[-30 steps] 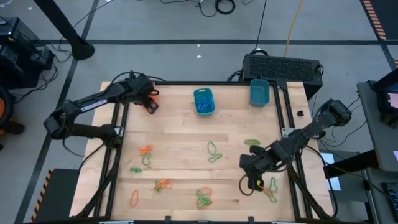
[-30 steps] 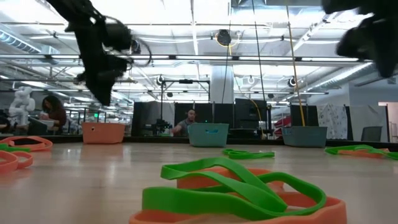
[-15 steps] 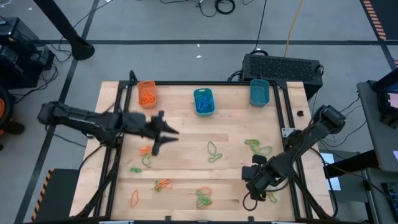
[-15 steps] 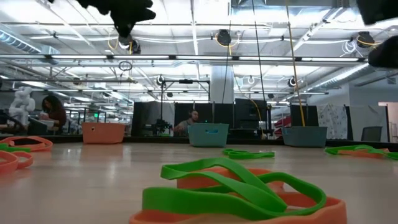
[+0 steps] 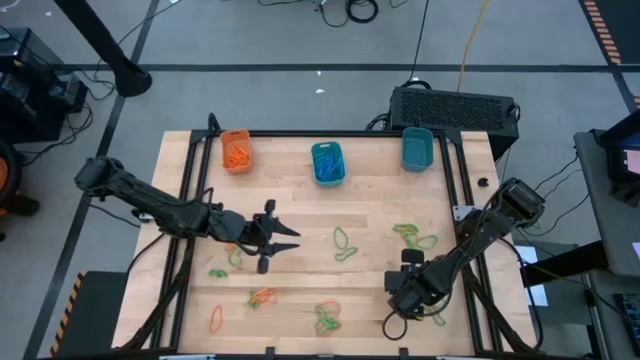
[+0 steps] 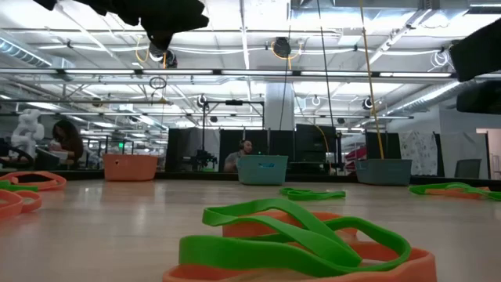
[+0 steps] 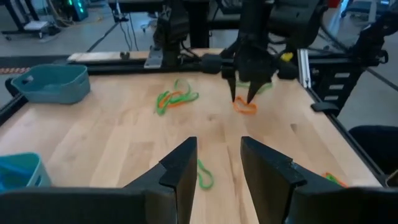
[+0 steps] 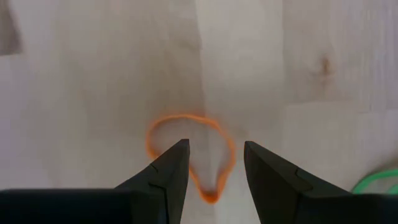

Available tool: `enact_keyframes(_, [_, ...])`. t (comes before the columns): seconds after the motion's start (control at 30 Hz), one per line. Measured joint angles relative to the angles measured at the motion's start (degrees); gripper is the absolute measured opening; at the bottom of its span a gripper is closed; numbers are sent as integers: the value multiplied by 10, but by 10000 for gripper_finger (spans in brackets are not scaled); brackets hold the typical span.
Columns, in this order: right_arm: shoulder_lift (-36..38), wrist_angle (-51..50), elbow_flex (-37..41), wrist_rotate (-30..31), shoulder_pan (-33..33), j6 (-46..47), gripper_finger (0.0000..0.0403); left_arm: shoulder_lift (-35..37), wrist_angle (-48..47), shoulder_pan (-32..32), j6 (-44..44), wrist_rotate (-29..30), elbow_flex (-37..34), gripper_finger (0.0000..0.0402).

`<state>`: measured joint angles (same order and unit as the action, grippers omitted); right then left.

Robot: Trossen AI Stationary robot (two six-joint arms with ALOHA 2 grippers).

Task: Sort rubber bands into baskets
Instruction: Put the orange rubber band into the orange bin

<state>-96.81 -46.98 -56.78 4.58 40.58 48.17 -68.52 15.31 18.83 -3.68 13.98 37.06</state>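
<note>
Three baskets stand along the far edge: an orange basket holding orange bands, a teal basket holding blue bands, and a second teal basket. Rubber bands lie loose on the table. My right gripper is open and points down just over an orange band near the table's front right; it also shows in the high view. That band lies flat, partly between the fingers. My left gripper is open and empty above the table's middle left, with a green band ahead of it.
Loose green and orange bands lie at the middle, the right, the left and along the near edge. A black box stands behind the far right corner. Black rails run along both sides.
My left gripper has swung from over the orange basket toward the near edge and the table's middle. My right gripper has gone a little toward the near edge, over the orange band.
</note>
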Motion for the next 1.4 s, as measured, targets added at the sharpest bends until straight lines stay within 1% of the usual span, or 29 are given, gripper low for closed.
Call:
enact_keyframes(0.17, [0,12,27,-7,-5,-7,146,-5,11,0,0,-4,0,132])
enact_keyframes(0.3, [1,55,45,-46,-13,-10,138,-5,11,0,-3,-4,0,132])
enact_keyframes(0.4, [2,57,48,-48,-13,-10,109,-5,11,0,-2,-4,0,132])
enact_keyframes(0.57, [2,54,49,-45,-12,-22,17,-5,12,0,-3,-5,0,132])
enact_keyframes(0.6, [2,54,49,-45,-12,-23,10,-5,12,1,-3,-9,0,132])
enact_keyframes(0.7, [8,51,50,-32,-13,-14,6,-6,14,5,-3,-31,0,132])
enact_keyframes(0.8, [28,49,52,-18,-16,-9,2,-28,33,14,-2,-52,0,132])
enact_keyframes(0.87, [47,51,44,7,-17,-6,2,-55,63,22,2,-69,0,132])
enact_keyframes(0.97, [77,60,26,56,-18,-9,1,-107,138,29,11,-93,0,132])
enact_keyframes(1.1, [101,105,-9,149,-21,-41,1,-185,267,29,9,-90,2,132])
enact_keyframes(1.13, [102,121,-18,165,-20,-57,1,-204,296,27,-8,-78,5,132])
enact_keyframes(1.17, [102,136,-27,177,-20,-73,1,-223,326,23,-42,-66,11,132])
enact_keyframes(1.23, [102,156,-42,195,-22,-107,1,-259,369,8,-122,-61,27,132])
enact_keyframes(1.33, [99,184,-62,228,-33,-154,0,-299,382,-13,-210,-102,58,132])
enact_keyframes(1.4, [99,189,-72,241,-41,-182,0,-320,382,-21,-226,-142,72,132])
